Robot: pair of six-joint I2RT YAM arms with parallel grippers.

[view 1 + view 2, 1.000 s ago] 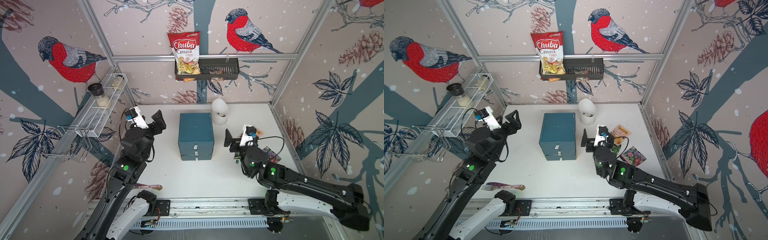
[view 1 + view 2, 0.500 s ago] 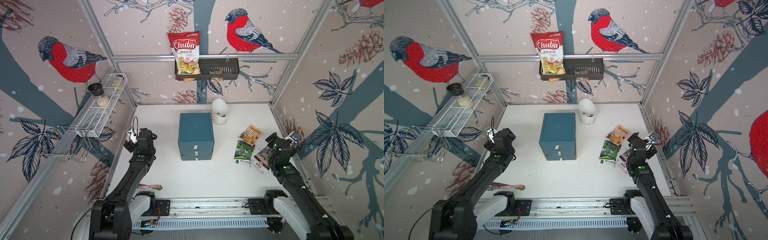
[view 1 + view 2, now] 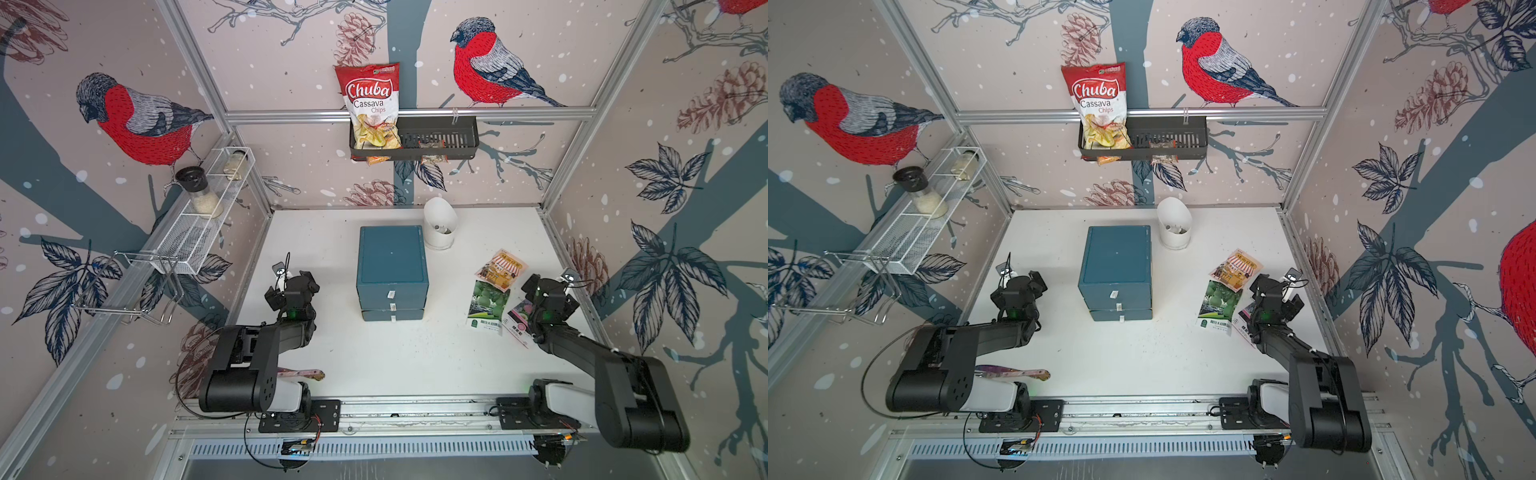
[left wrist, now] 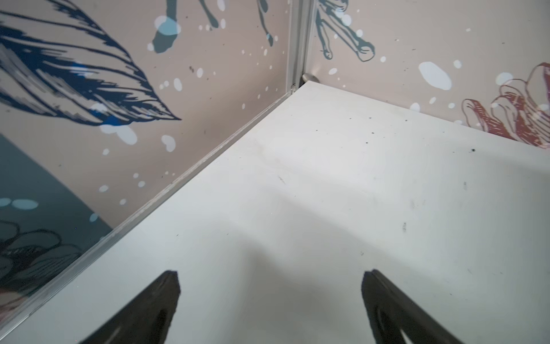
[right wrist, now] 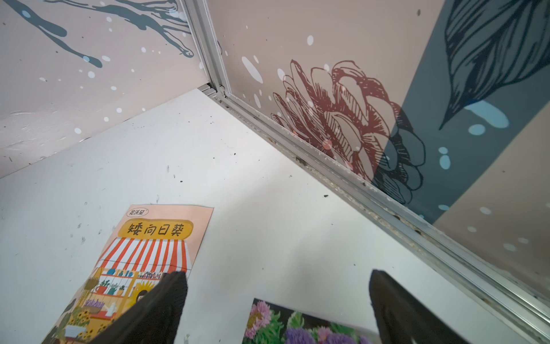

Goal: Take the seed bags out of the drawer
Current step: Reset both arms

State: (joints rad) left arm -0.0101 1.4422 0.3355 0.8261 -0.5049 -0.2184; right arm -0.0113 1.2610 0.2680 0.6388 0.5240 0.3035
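Both top views: three seed bags (image 3: 1219,299) flat on bench (image 3: 374,353), 3 o'clock of blue drawer cabinet (image 3: 392,259): orange awning packet (image 3: 500,270), green vegetable packet (image 3: 487,305), purple flower packet (image 3: 517,324).
Left wrist: left gripper (image 4: 269,277) apart, empty, over bench.
Right wrist: right gripper (image 5: 276,277) apart, empty, over orange and purple packets.

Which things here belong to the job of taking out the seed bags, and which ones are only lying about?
Belong to the job:
- orange seed bag
- green seed bag
- purple seed bag
- drawer unit

Only lying about:
- chips bag in the basket
- white cup
- jar on the wall rack
- utensil by the left arm's base
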